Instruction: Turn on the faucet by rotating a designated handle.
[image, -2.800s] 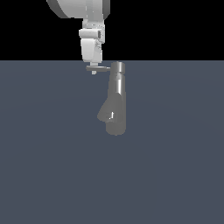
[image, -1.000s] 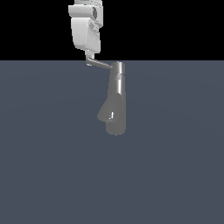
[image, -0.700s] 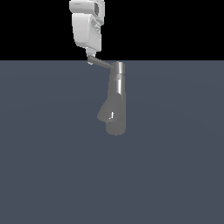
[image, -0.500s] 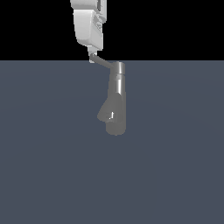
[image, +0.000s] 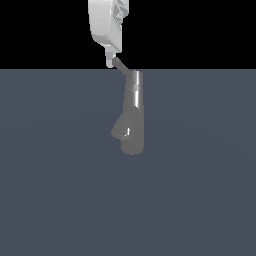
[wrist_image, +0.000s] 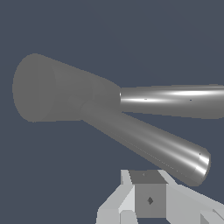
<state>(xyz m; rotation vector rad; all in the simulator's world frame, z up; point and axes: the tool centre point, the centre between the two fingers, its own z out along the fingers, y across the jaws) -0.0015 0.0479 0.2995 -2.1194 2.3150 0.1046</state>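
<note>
The faucet (image: 134, 115) is a grey brushed-metal column with a thick spout angling off low down. Its handle (image: 123, 67), a thin rod, slants from the top cap toward the exterior view's left. My white gripper (image: 110, 62) hangs from above with its fingers together, and their tips press against the rod's outer end without enclosing it. In the wrist view the faucet body (wrist_image: 57, 92) fills the middle. The handle (wrist_image: 153, 144) runs out from it and ends just beside my gripper (wrist_image: 149, 186).
Flat dark grey floor (image: 200, 190) surrounds the faucet on all sides. The floor's far edge meets black background right behind the gripper.
My gripper has shifted toward the exterior view's right and slightly upward. The handle has swung with it, from lying nearly level to slanting up-left from the cap.
</note>
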